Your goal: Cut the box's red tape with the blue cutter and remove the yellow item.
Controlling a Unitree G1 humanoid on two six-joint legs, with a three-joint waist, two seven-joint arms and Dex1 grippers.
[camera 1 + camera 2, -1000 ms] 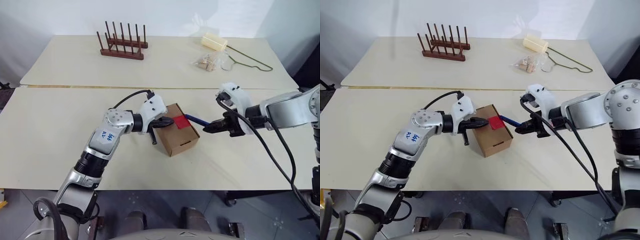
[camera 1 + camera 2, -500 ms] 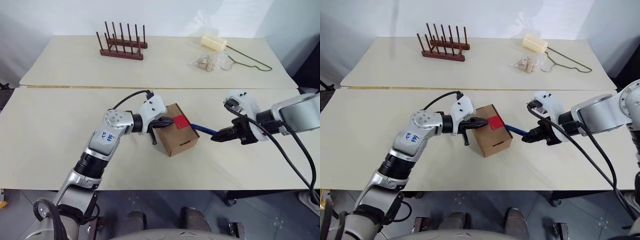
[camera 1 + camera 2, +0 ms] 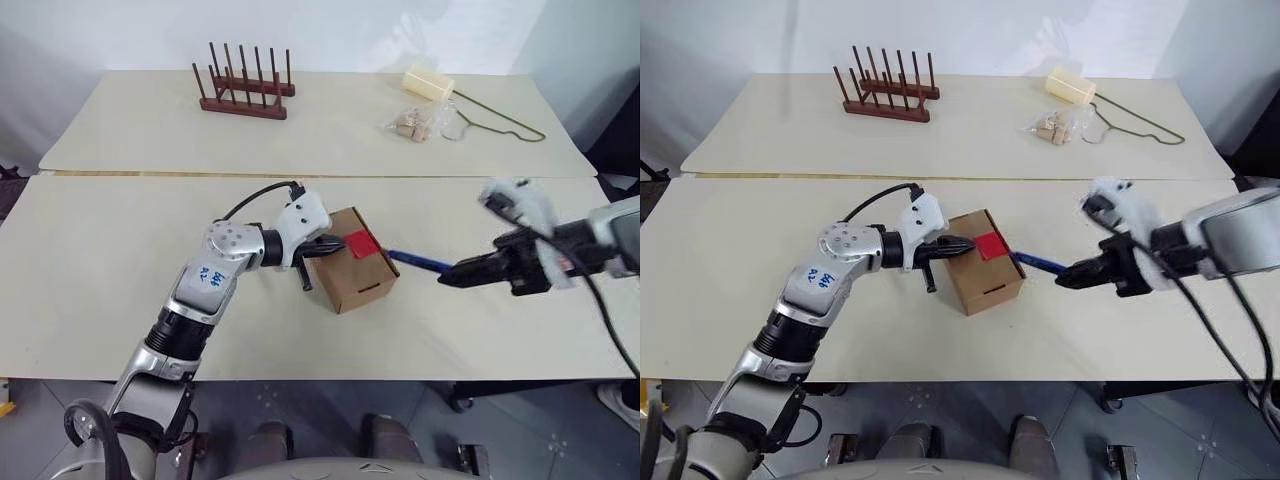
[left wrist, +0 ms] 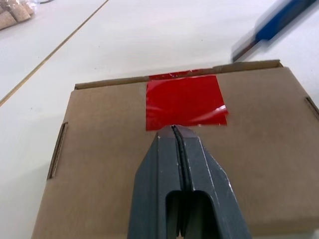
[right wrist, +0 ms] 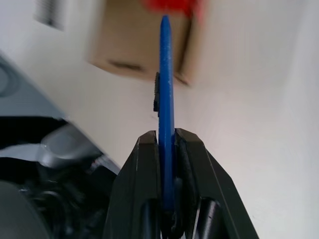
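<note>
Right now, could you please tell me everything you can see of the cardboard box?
The box is a small brown cardboard carton, closed, lying on the near table. A red tape square sits at its top edge and looks cut along it. Slots show in its top and front faces. The shut left gripper rests on its top, just before the tape. The blue cutter, held by the right gripper, points at its right side, clear of it.
</note>
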